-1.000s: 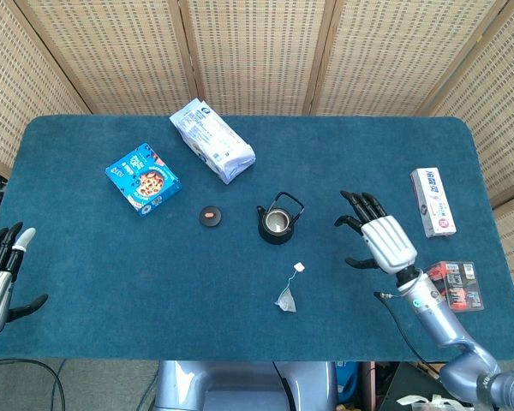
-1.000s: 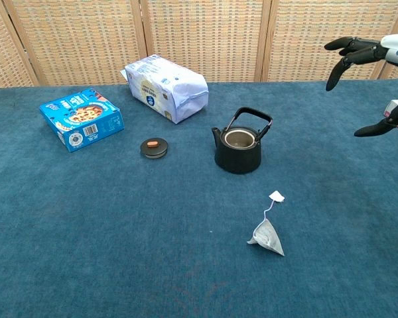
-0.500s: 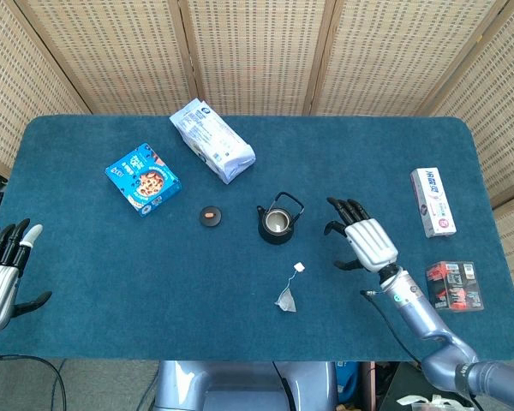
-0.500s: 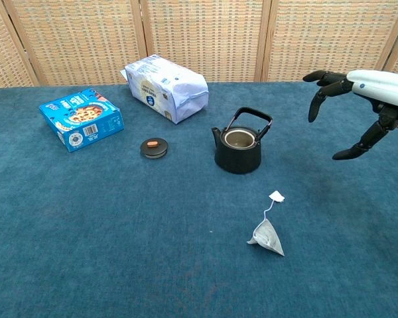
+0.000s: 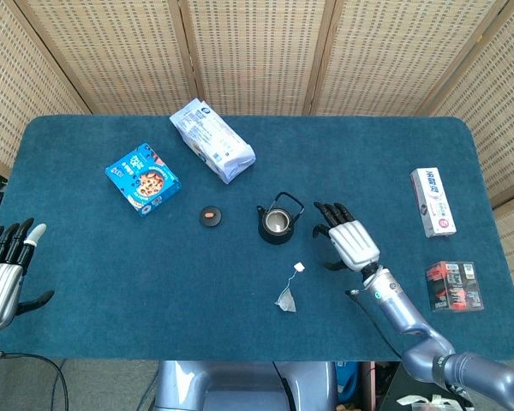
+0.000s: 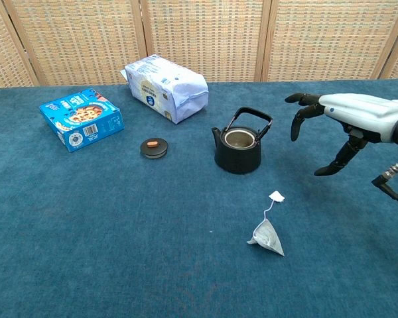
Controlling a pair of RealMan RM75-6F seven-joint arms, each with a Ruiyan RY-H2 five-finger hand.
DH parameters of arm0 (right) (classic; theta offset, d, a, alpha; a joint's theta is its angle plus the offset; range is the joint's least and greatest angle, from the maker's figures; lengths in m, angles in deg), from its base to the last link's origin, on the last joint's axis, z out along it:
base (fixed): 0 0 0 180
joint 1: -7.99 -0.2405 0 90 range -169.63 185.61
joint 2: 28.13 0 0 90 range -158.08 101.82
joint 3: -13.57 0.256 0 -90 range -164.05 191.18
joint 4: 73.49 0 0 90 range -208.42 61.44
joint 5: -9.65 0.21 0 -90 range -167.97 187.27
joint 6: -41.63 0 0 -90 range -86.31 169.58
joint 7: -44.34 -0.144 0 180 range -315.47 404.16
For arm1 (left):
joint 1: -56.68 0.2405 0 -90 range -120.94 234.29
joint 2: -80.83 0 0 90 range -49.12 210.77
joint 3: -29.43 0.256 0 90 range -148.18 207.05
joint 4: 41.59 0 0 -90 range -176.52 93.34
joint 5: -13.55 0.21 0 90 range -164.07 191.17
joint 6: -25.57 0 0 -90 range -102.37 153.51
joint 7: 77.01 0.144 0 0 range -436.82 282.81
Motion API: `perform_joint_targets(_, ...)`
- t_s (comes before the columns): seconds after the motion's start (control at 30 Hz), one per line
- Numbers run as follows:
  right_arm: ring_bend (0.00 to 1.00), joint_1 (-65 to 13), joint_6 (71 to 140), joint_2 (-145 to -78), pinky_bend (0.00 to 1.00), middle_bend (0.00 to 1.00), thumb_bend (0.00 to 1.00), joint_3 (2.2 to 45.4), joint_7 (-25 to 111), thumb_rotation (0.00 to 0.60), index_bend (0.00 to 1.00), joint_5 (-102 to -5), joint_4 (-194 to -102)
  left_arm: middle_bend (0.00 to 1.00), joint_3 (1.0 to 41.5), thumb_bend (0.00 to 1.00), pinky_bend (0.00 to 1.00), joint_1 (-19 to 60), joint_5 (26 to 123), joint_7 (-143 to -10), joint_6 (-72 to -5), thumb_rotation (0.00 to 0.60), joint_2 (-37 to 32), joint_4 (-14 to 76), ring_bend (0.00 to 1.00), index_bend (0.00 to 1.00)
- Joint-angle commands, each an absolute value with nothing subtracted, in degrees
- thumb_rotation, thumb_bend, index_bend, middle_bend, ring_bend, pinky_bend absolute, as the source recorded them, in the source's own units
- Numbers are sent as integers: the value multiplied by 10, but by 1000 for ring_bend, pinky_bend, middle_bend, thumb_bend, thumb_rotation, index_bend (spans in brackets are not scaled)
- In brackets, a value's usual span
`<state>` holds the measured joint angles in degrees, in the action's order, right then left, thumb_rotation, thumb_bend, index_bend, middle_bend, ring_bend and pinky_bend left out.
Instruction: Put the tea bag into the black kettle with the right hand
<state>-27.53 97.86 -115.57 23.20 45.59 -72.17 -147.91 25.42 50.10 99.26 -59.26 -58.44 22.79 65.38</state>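
The tea bag (image 5: 286, 299) (image 6: 268, 237) lies flat on the blue cloth, its string running up to a small white tag (image 6: 276, 196). Behind it stands the black kettle (image 5: 276, 222) (image 6: 238, 147), lid off, handle raised. My right hand (image 5: 346, 239) (image 6: 338, 121) hovers open above the table, right of the kettle and up-right of the tea bag, fingers spread and curved downward, holding nothing. My left hand (image 5: 3, 270) hovers open at the table's left front edge, seen only in the head view.
The kettle's lid (image 5: 209, 216) (image 6: 154, 147) lies left of the kettle. A blue cookie box (image 5: 143, 178) (image 6: 81, 118) and a white bag (image 5: 212, 140) (image 6: 164, 86) sit at the back left. A white box (image 5: 433, 201) and a red-black pack (image 5: 455, 286) lie at the right.
My right hand has swept leftward and lower, from the table's right side toward the kettle and tea bag. The left hand shifted only slightly. The objects have not moved.
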Motion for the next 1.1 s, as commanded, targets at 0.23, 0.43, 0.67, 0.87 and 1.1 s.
perform_joint_targets(0.23,0,-270,989,-1176,0,26,195,226,482,600,448,-704,-1460,0,255,71,0,499,989,-596,-581,600,225,649,0,0)
perform_joint_targets(0.43,0,-261,1000,-1182,0,90,196,220,503,600,448,-694,-1460,0,257,71,0,497,990,-599,-581,600,224,647,0,0)
perform_joint_targets(0.67,87,-253,1009,-1185,3,230,196,214,508,600,448,-692,-1459,0,257,71,0,496,990,-601,-580,600,223,645,0,0)
perform_joint_targets(0.87,309,-256,1007,-1186,173,434,195,211,504,600,448,-695,-1456,0,258,71,0,495,990,-602,-580,600,223,644,0,0)
perform_joint_targets(1.1,479,-268,1001,-1188,363,602,196,210,486,600,463,-710,-1452,0,258,71,0,495,987,-605,-581,600,222,640,0,0)
